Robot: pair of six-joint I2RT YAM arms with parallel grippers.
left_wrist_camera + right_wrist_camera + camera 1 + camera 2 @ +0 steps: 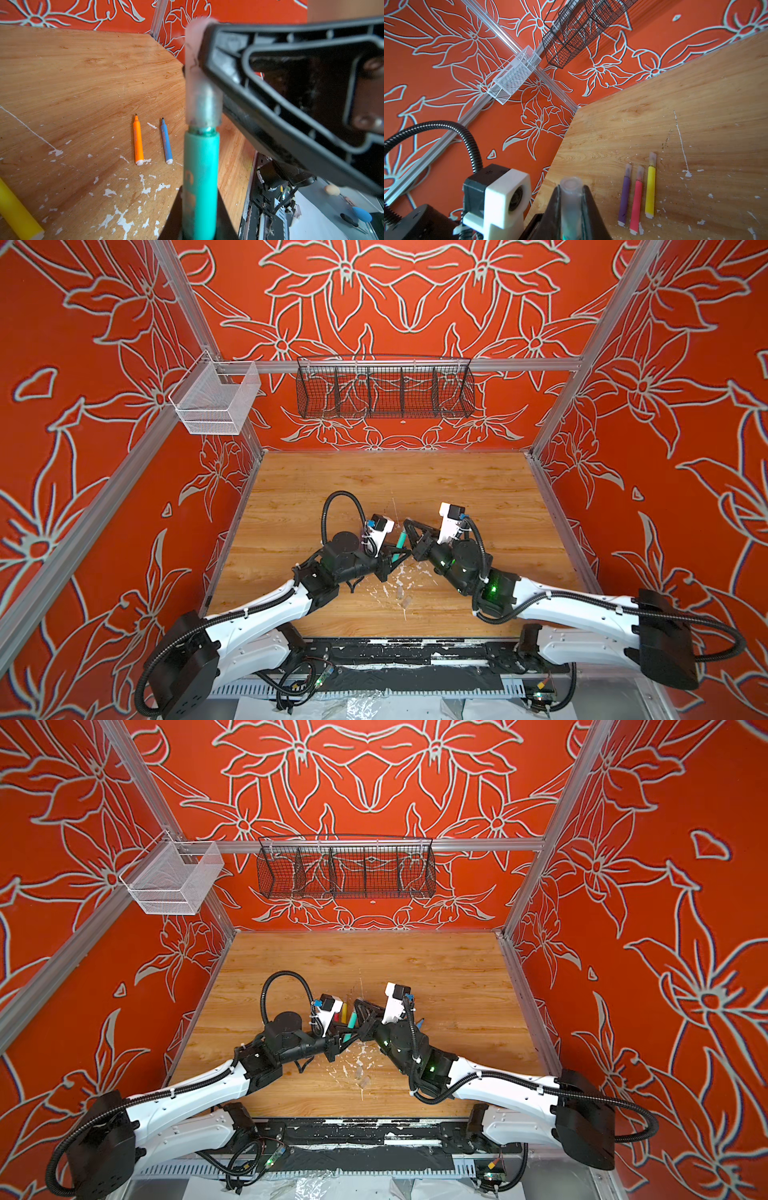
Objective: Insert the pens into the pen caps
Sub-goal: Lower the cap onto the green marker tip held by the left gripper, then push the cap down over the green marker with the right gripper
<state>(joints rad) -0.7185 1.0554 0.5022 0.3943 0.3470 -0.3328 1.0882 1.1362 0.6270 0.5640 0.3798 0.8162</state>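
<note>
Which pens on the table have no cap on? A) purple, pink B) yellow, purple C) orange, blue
C: in the left wrist view the orange pen and the blue pen lie with bare tips, while the purple pen, pink pen and yellow pen wear clear caps in the right wrist view.

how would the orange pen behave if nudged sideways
Probably rolls: the orange pen is a smooth round barrel lying flat on the table. It looks slim and plastic, so likely light and stiff. The blue pen lying close beside it, apart, might stop it.
</note>
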